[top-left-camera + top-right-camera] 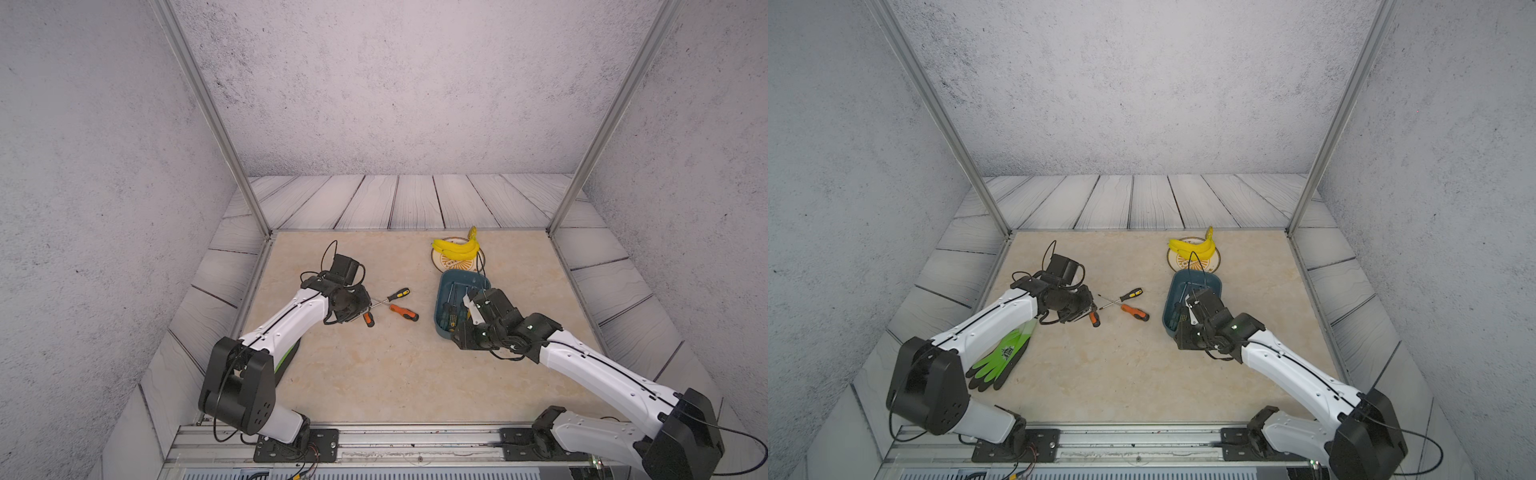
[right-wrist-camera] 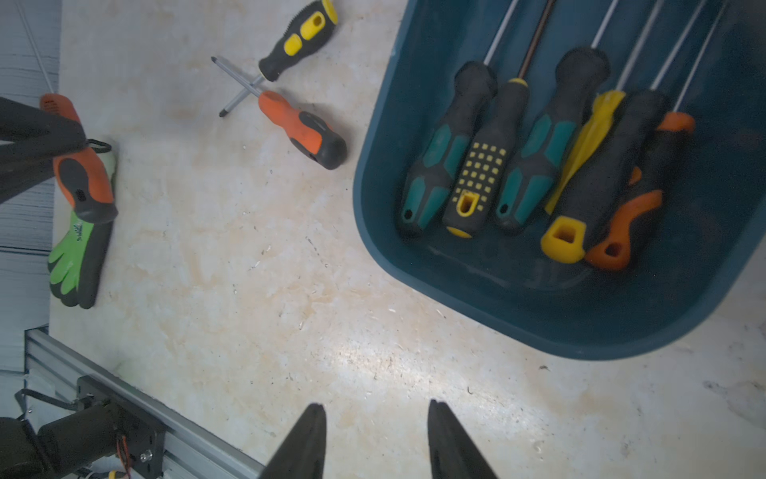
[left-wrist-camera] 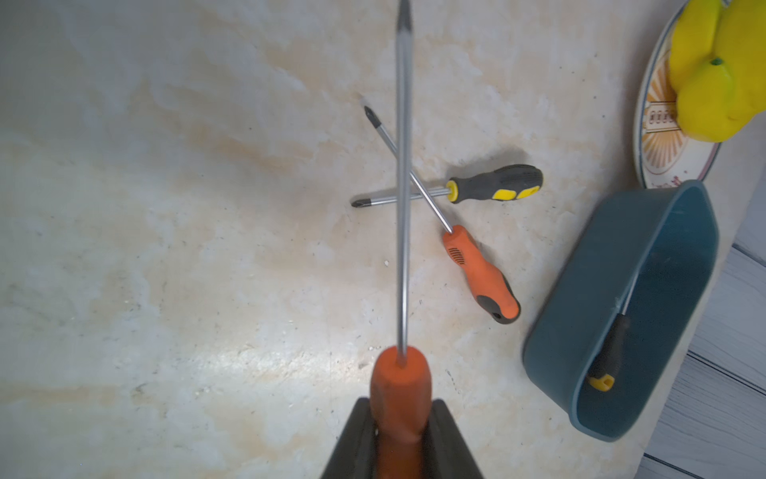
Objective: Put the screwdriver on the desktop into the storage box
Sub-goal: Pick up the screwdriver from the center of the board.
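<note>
Left hand (image 1: 360,312) is clamped on an orange-handled screwdriver (image 1: 368,319) over the left half of the tabletop (image 1: 374,374) in both top views. Just beside it, a yellow-and-black screwdriver (image 1: 398,294) and an orange-and-black screwdriver (image 1: 404,312) lie on the tabletop with their shafts crossed. The storage box (image 1: 442,291) sits towards the far right of the tabletop, and the right hand (image 1: 473,309) is over its near end. A plate (image 1: 1183,266) of bananas (image 1: 1192,247) stands at the far edge, just beyond the box. In a top view a green glove (image 1: 1000,361) lies near the left edge, partly under the left arm.

From the left wrist, both fingers (image 3: 441,419) press the orange handle (image 3: 398,385), and the shaft runs straight out ahead, passing in front of the crossed pair.

From the right wrist, the right hand's fingers (image 2: 317,419) stand apart with nothing between them, above bare tabletop beside a corner of the box. A row of screwdrivers (image 2: 481,174) lies inside the box, side by side.
</note>
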`<act>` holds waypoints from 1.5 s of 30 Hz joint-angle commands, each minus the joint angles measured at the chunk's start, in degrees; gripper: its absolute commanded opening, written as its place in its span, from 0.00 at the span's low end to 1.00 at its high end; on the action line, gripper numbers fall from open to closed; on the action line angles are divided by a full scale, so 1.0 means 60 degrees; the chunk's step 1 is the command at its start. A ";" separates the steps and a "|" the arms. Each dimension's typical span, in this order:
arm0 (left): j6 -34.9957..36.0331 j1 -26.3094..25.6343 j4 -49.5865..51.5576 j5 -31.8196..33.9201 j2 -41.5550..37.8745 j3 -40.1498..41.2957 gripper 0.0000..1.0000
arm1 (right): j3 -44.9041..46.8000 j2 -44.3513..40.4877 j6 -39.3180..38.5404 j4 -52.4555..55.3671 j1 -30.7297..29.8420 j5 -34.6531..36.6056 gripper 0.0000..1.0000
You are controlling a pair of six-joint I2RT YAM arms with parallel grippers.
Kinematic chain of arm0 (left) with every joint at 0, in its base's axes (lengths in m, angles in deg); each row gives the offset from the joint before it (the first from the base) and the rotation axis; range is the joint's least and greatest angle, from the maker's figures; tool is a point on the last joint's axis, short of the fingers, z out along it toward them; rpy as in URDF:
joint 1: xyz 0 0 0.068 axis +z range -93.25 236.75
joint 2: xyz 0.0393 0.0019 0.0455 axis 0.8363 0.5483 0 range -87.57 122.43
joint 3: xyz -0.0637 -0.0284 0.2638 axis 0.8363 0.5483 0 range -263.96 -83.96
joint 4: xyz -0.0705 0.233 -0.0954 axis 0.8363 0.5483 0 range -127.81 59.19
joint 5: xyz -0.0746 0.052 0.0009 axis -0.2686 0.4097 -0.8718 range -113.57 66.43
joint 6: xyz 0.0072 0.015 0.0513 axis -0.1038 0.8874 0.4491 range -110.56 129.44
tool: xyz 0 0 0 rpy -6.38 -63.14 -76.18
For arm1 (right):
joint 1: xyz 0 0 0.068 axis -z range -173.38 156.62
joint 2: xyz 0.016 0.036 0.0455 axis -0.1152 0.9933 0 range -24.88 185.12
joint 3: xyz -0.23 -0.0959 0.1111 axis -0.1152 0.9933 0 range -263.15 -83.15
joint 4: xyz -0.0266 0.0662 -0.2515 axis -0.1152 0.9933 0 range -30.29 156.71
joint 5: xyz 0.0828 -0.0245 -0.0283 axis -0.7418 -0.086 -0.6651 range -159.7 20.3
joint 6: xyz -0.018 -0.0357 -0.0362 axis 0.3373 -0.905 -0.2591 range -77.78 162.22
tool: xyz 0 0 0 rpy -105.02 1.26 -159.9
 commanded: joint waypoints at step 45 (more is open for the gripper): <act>-0.1578 -0.3098 -0.3079 -0.0300 -0.2609 0.1038 0.00 | -0.0985 0.1462 0.0422 -0.4432 -0.0848 -0.4174 0.52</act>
